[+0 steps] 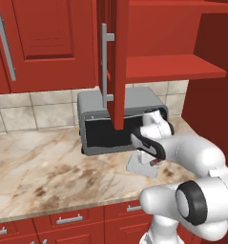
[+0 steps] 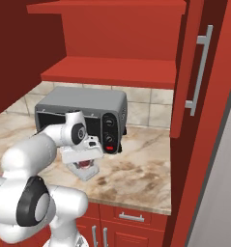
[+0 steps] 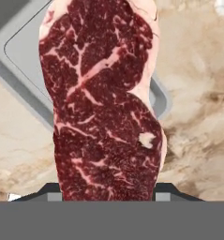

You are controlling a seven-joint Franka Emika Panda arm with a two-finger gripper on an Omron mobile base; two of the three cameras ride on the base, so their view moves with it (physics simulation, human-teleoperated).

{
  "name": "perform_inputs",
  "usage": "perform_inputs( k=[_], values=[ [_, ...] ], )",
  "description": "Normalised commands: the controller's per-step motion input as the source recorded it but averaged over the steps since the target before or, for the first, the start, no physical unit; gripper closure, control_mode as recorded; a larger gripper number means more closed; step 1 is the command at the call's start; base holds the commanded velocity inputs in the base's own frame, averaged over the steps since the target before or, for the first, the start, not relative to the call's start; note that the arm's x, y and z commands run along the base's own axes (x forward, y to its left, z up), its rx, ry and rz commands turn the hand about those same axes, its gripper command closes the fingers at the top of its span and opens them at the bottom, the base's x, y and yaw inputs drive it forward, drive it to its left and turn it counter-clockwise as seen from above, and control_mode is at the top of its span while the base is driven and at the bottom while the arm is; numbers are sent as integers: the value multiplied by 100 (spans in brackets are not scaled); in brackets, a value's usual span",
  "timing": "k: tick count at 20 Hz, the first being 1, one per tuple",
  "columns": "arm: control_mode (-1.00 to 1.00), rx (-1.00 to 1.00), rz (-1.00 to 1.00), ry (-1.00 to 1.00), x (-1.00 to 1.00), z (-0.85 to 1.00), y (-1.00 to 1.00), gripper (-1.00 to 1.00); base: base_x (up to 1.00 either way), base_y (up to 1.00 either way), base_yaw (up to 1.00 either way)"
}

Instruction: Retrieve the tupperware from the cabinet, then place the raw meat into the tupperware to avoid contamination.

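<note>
The gripper (image 3: 108, 194) is clamped on the meat (image 3: 104, 103): in the hand view a dark fingertip (image 3: 50, 191) sits hard against each side of the slab's near end. The meat's long axis runs across the gripper's line, its broad face toward the hand. From the base views the hand points down, so the meat (image 2: 84, 165) is held roughly flat, crosswise below the gripper (image 2: 85, 161).

Directly beyond the meat's far half lies the tupperware (image 3: 19, 61), on the counter (image 3: 197, 93); one rounded corner shows just to the meat's side. In the left base view the tupperware (image 1: 137, 167) sits under the gripper (image 1: 152, 161), the meat (image 1: 155, 162) just above it.

Behind the gripper stands the toaster oven (image 1: 115, 116). Above that is the cabinet (image 1: 172, 62), its door (image 1: 116, 57) swung open.
</note>
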Motion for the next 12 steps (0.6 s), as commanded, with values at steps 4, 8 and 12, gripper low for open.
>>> perform_inputs(
  k=[4, 8, 12],
  values=[
    [-100, -2, 19, 12, 20, 1, 8, 100, 0, 0, 0],
    [-100, -6, 27, 9, 13, 0, -5, 100, 0, 0, 0],
    [-100, -6, 28, 3, 1, 0, -15, 100, 0, 0, 0]
  ],
)
